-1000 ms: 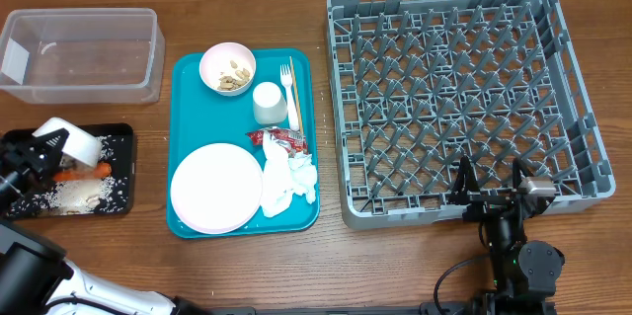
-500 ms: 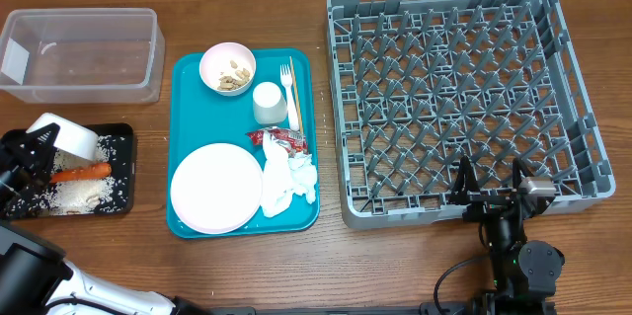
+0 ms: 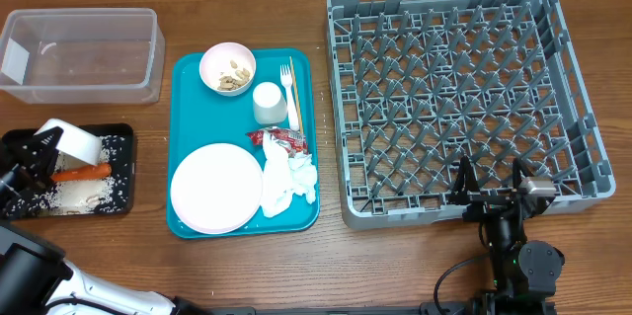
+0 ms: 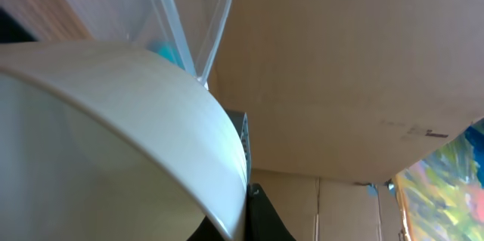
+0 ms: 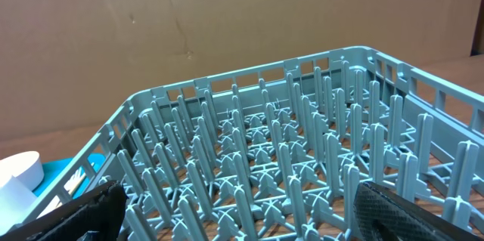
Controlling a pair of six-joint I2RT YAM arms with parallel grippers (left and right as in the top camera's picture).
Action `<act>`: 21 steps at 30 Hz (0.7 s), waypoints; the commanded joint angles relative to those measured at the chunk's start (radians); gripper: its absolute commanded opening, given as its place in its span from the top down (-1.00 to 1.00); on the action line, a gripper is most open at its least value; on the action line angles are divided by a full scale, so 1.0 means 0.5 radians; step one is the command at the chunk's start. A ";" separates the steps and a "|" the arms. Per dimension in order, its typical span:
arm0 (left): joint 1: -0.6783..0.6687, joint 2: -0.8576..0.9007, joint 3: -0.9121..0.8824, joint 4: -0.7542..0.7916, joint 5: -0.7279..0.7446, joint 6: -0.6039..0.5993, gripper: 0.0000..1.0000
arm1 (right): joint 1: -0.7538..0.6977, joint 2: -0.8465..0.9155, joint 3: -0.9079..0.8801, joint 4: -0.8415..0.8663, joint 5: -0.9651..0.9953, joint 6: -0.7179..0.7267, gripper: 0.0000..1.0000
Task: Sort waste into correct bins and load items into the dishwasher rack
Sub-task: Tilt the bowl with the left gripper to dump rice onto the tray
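Left gripper (image 3: 33, 152) clamps tilted white bowl (image 3: 73, 140) over black tray (image 3: 124, 133); right gripper (image 3: 491, 179) gapes wide at rack (image 3: 454, 88)'s front rim.

Wooden table (image 3: 247, 275): brown, with the grain running left to right, it fills the whole overhead view. A strip of it also shows at the top left of the left wrist view (image 4: 30, 7).

Teal tray (image 3: 193, 118): flat and rectangular with rounded corners and a low raised rim. It lies left of the table's centre, its long sides running from the near edge toward the far edge. One blue corner shows at the lower left of the right wrist view (image 5: 72, 180).

Cardboard wall (image 5: 189, 22): plain brown sheets standing behind the table's far edge, creased and seamed. A small printed mark shows in the left wrist view (image 4: 340, 67).

Coloured sheet (image 4: 446, 188): blue, green and yellow patches at the lower right, beside the cardboard. Its subject is unreadable.
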 commanded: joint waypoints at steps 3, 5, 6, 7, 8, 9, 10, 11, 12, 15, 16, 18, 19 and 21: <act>-0.010 -0.009 0.053 -0.173 -0.045 0.191 0.92 | -0.006 -0.014 -0.021 0.009 0.013 -0.008 -1.00; -0.018 -0.009 0.143 -0.329 -0.118 0.300 0.92 | -0.006 -0.014 -0.021 0.009 0.014 -0.008 -1.00; -0.023 -0.009 0.190 -0.391 -0.168 0.333 0.92 | -0.006 -0.014 -0.021 0.009 0.014 -0.008 -1.00; -0.032 -0.009 0.253 -0.451 -0.231 0.355 0.92 | -0.006 -0.014 -0.021 0.009 0.014 -0.008 -1.00; -0.040 -0.010 0.304 -0.490 -0.278 0.354 0.92 | -0.006 -0.014 -0.021 0.009 0.014 -0.008 -1.00; -0.050 -0.012 0.358 -0.528 -0.328 0.352 0.92 | -0.006 -0.014 -0.021 0.009 0.013 -0.008 -1.00; -0.063 -0.014 0.421 -0.567 -0.401 0.335 0.92 | -0.006 -0.014 -0.021 0.009 0.013 -0.008 -0.99; -0.076 -0.016 0.481 -0.596 -0.488 0.291 0.92 | -0.006 -0.014 -0.021 0.009 0.014 -0.008 -1.00; -0.089 -0.018 0.528 -0.612 -0.584 0.220 0.92 | -0.006 -0.014 -0.021 0.009 0.014 -0.008 -1.00; -0.143 -0.018 0.648 -0.603 -1.102 -0.243 0.92 | -0.006 -0.014 -0.021 0.009 0.014 -0.008 -1.00; -0.162 -0.018 0.664 -0.594 -1.288 -0.379 0.92 | -0.006 -0.014 -0.021 0.009 0.014 -0.008 -1.00; -0.202 -0.018 0.672 -0.587 -1.610 -0.591 0.92 | -0.006 -0.014 -0.021 0.009 0.014 -0.008 -1.00; -0.225 -0.018 0.672 -0.587 -1.685 -0.640 0.92 | -0.006 -0.014 -0.021 0.009 0.014 -0.008 -1.00; -0.271 -0.021 0.673 -0.587 -1.698 -0.650 0.92 | -0.006 -0.014 -0.021 0.009 0.014 -0.008 -0.99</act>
